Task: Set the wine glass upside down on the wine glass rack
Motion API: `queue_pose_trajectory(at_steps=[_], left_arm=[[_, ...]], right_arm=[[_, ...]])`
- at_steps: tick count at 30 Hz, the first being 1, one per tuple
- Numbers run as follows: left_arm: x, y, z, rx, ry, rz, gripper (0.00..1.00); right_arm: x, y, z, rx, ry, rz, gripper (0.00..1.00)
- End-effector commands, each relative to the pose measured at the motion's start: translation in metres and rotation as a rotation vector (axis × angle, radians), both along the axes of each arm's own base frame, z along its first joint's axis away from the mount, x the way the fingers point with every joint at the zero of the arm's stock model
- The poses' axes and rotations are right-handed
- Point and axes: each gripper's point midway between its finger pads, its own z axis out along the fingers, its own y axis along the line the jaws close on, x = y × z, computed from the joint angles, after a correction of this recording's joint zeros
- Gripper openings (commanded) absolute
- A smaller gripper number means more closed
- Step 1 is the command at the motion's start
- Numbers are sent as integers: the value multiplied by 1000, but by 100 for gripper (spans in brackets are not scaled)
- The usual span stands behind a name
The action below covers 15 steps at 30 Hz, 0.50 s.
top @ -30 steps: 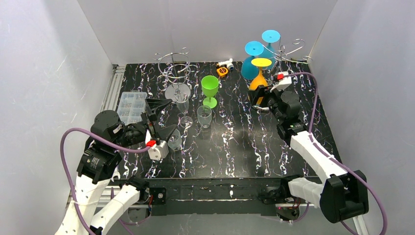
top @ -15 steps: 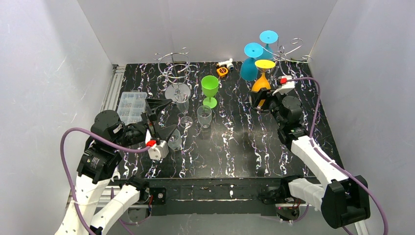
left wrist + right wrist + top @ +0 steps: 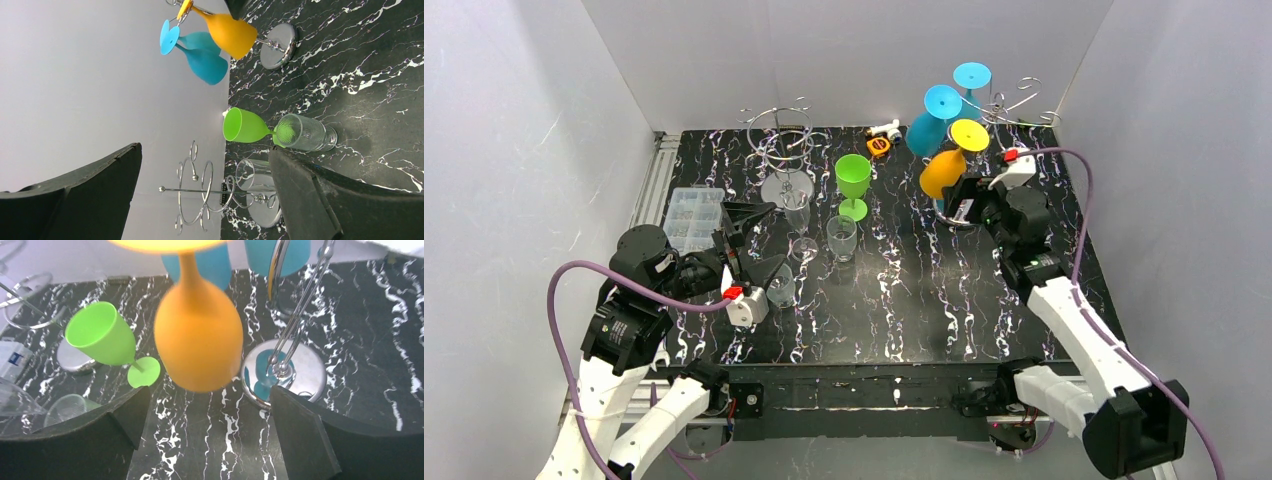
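Orange wine glass (image 3: pixel 943 172): hangs bowl-down from the wine glass rack (image 3: pixel 300 365), far right of the table, now tipped leftward. Right fingers (image 3: pixel 305 440): just released, spread either side of the bowl, not touching. Left fingers (image 3: pixel 310 200): spread, empty. Placement looks complete.

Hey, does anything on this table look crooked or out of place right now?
The orange glass on the right rack hangs slanted, bowl leaning left. A clear glass by the left gripper stands upright.
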Motion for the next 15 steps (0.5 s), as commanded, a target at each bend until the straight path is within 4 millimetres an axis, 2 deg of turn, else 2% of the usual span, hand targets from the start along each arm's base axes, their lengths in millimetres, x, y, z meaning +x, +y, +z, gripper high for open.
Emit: queue_pose_trajectory(at_steps=[1,3,8,10,13,15], left_arm=[[-3,-1,-3,-1,16,-17,98],[-4,-2,-4,-1,17,-20,98],[-8,-1,-4,-8,18,-26,98],[-9,-1,-4,-11,20,-28,98],[-10,-1,-4,-12,21,-31,98],[-10,0,-5,-12,25,-25,98]], right_arm=[[-17,-14,69,5,-80,-40,98],[-25,-21,82,-4,-71,-61,98],[-34,-46,136,-7,-85,-187,98],[-27,-58,148,-21,-51,-264,98],[-5,-66,163,-59,18,-327,98],[12,-75,165,-84,57,-362,97]])
